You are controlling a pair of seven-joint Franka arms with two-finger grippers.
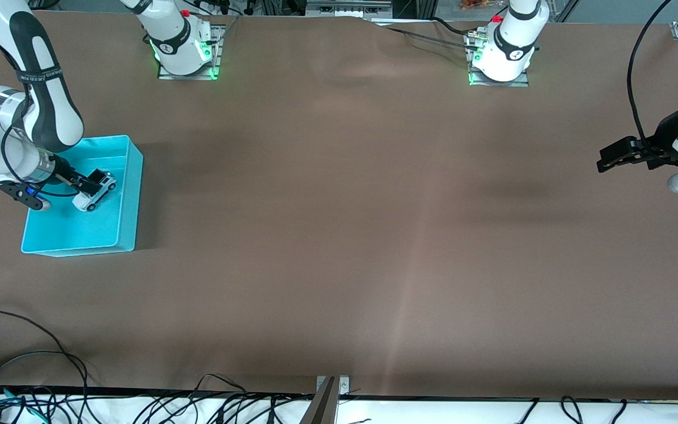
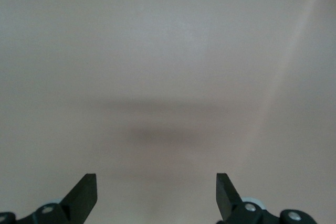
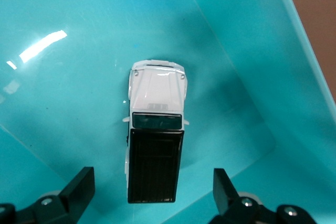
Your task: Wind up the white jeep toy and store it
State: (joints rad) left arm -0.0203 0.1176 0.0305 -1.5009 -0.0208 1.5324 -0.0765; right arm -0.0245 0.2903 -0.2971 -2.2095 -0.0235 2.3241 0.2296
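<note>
The white jeep toy [image 1: 94,192] [image 3: 154,145], white-bodied with a black roof, sits on the floor of the turquoise bin [image 1: 127,194] at the right arm's end of the table. My right gripper [image 1: 87,184] [image 3: 152,188] hovers just over the toy's rear with its fingers spread wide on either side, clear of the roof. My left gripper [image 1: 610,159] [image 2: 156,192] hangs open above bare table at the left arm's end, nothing between its fingers.
The brown cloth-covered table [image 1: 339,235] stretches between the two arms. Cables [image 1: 21,365] trail along the edge nearest the front camera. The bin's wall [image 3: 247,77] rises close beside the toy.
</note>
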